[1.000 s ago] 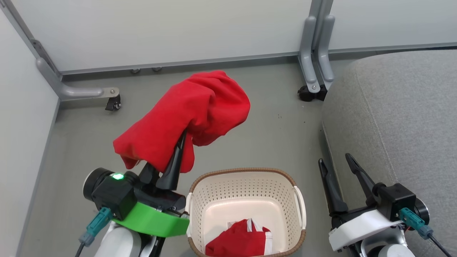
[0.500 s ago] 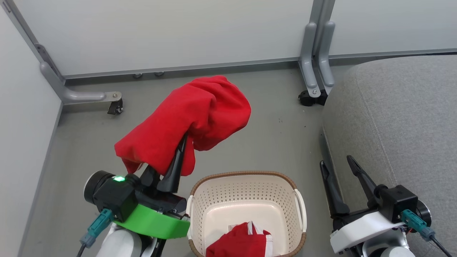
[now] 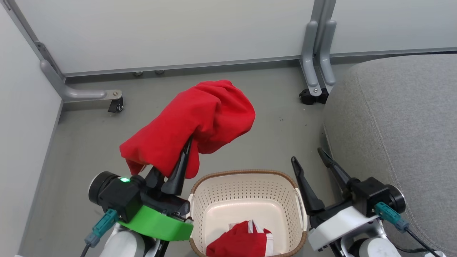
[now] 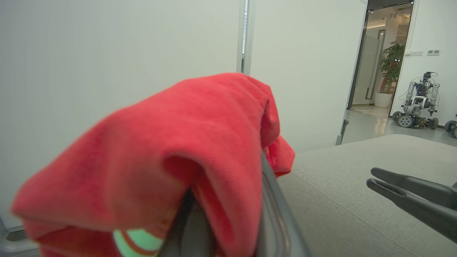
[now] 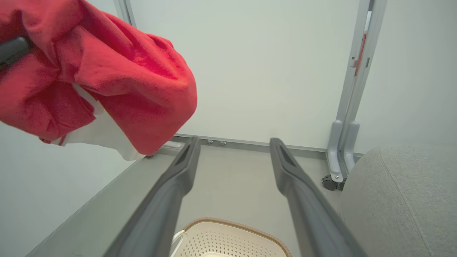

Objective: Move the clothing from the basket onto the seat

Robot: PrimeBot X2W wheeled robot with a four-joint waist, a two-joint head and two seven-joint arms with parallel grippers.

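Main mover is the right gripper (image 3: pixel 307 154). A second ago both its fingers lay along the seat (image 3: pixel 400 125) edge, with bare floor between it and the basket (image 3: pixel 246 171). Now the whole hand has slid left: the inner finger runs just beside the basket's right handle, and only the outer finger overlaps the seat edge.

The left gripper (image 3: pixel 184 153) and its red garment (image 3: pixel 200 117) crept a touch right and lower in the head view.

The camera also tipped early on, so the wall and floor sit slightly lower in the picture.
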